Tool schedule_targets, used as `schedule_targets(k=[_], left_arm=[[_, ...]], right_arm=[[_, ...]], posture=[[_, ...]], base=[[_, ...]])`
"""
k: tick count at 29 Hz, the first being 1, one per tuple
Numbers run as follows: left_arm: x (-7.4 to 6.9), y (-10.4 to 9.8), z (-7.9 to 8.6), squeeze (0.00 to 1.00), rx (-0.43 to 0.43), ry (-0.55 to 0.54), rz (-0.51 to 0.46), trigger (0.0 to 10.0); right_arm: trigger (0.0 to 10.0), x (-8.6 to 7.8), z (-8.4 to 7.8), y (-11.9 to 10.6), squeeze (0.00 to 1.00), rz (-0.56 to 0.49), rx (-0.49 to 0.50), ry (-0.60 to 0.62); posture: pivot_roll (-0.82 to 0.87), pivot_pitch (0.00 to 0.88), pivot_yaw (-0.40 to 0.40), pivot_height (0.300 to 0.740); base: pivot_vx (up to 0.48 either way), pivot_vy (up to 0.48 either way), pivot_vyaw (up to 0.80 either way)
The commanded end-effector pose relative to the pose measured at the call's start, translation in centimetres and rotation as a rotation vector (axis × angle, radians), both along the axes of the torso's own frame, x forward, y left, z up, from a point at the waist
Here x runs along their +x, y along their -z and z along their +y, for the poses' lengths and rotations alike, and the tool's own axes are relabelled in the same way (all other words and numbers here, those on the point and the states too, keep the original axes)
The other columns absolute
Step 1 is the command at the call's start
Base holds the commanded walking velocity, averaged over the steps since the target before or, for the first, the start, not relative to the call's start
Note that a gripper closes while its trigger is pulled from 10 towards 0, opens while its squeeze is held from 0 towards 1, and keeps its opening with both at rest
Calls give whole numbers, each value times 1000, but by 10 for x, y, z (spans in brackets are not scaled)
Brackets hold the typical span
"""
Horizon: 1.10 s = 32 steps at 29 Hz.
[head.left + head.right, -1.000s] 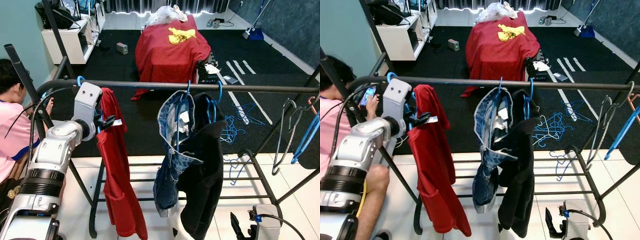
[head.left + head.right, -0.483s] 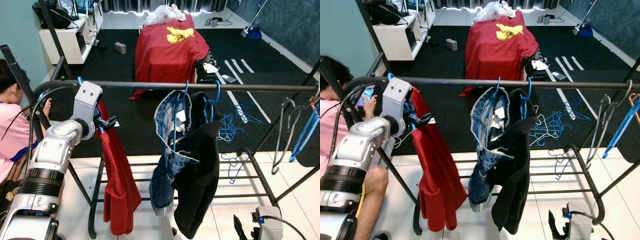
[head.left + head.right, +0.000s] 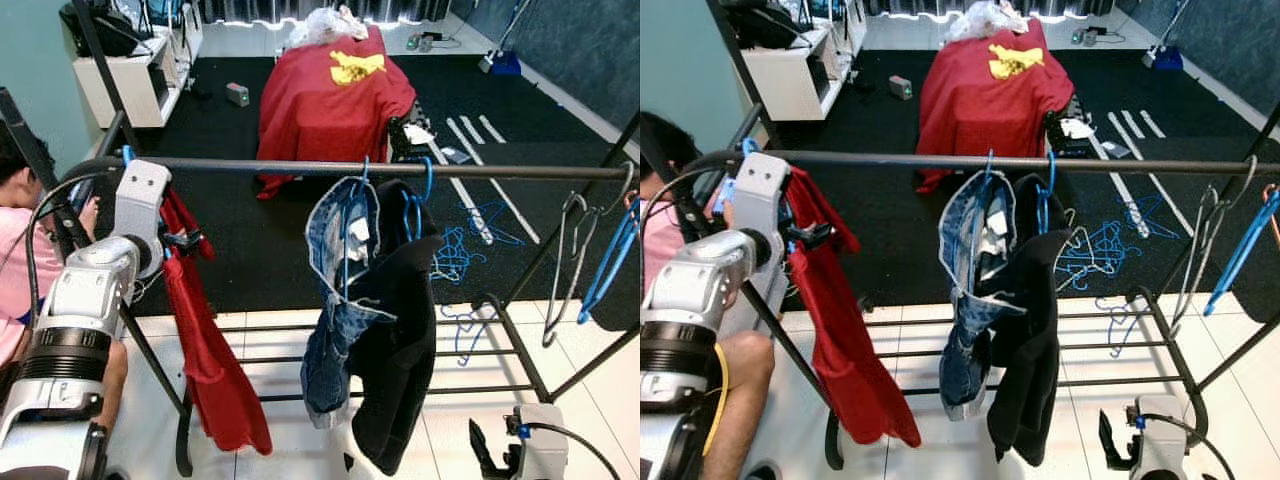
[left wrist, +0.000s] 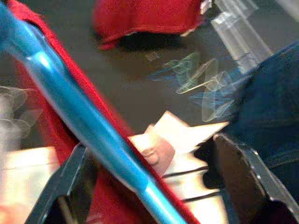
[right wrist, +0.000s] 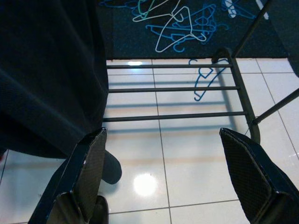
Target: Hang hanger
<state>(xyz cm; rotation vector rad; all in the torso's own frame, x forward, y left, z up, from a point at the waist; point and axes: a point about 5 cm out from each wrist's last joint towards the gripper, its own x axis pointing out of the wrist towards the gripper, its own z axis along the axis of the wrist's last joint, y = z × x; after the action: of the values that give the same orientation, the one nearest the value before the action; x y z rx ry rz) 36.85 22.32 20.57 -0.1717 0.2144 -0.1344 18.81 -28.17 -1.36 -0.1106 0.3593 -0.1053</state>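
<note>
Down low, right gripper (image 5: 161, 179) hangs spread wide over white tiles. Left gripper (image 3: 178, 240) is up at the rail (image 3: 400, 170), fingers apart around the blue hanger (image 4: 79, 116) carrying the red shirt (image 3: 205, 350).

The rail (image 3: 400, 170) across the middle of the frame is dark matt metal. The blue hanger (image 4: 84, 116) is glossy, smooth plastic. The red shirt (image 3: 205, 340) at lower left is soft matt cloth; the jeans (image 3: 335, 290) at centre are rough blue denim, the black jacket (image 3: 400, 360) beside them a dull knit. The floor tiles (image 5: 187, 158) are glossy white, the carpet (image 3: 260, 240) dark and matt. The left arm (image 3: 85, 300) is smooth silver with a satin sheen.
</note>
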Motion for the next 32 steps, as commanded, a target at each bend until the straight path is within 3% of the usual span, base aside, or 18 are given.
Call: schedule_targets(k=[1,2,3,5,10,16,17,18,19,20,22,23,24,25,26,27,29,32], left_arm=[[-4,17,8,0,-73,-30,82,10000],[-3,18,5,0,-109,-15,84,10000],[-4,15,0,0,-144,21,68,0],[-5,12,-9,0,-198,83,71,0],[-4,14,-13,0,-265,86,104,0],[-4,17,-11,0,-262,74,123,0],[-4,21,-6,0,-149,56,128,0],[-4,21,-6,0,-149,56,128,0],[-4,25,1,0,42,32,136,0],[-4,28,5,0,153,25,138,0],[-5,29,7,0,211,23,140,0],[-4,23,11,0,410,15,79,6471],[-3,19,11,0,540,19,32,6471],[-2,14,7,0,586,37,-22,10000],[-2,14,7,0,586,37,-22,10000],[-2,6,1,0,654,38,-109,10000],[-2,0,-3,0,657,25,-158,10000],[-1,-1,-12,0,91,-3,-101,10000]], right_arm=[[10000,-4,0,2,0,8,4,8],[10000,-4,0,2,0,8,4,7],[10000,-4,0,2,0,6,3,6],[10000,-3,1,1,0,4,2,3],[10000,-3,2,0,0,1,0,0],[10000,-3,3,0,0,2,-1,-1],[10000,-3,3,0,0,4,-2,-2],[10000,-3,3,0,0,4,-2,-2],[10000,-3,3,0,0,5,-2,-3],[10000,-3,3,0,0,6,-3,-4],[10000,-3,3,0,0,7,-4,-4],[10000,-3,3,1,0,8,-3,-5],[10000,-3,3,1,0,8,-3,-5],[10000,-3,3,1,0,9,-2,-5],[10000,-3,3,1,0,9,-2,-5],[10000,-3,3,1,0,11,-1,-5],[10000,-3,4,1,0,13,0,-5],[10000,-4,4,2,0,15,2,-4]], posture=[[-67,149,-3,740],[-67,149,-3,740],[-68,146,-4,740],[-67,145,-3,740],[-70,141,-3,740],[-72,139,-2,740],[-72,139,-2,740],[-72,139,-2,740],[-72,139,-2,740],[-72,139,-2,740],[-72,139,-2,740],[-68,142,-5,740],[-68,142,-5,740],[-68,142,-5,740],[-68,142,-5,740],[-68,142,-5,740],[-68,142,-5,740],[-72,151,-3,740]], base=[[0,0,0],[0,0,0],[0,0,0],[0,0,0],[0,0,0],[0,0,0],[0,0,0],[0,0,0],[0,0,0],[0,0,0],[0,0,0],[0,0,0],[0,0,0],[0,0,0],[0,0,0],[0,0,0],[0,0,0],[0,0,0]])
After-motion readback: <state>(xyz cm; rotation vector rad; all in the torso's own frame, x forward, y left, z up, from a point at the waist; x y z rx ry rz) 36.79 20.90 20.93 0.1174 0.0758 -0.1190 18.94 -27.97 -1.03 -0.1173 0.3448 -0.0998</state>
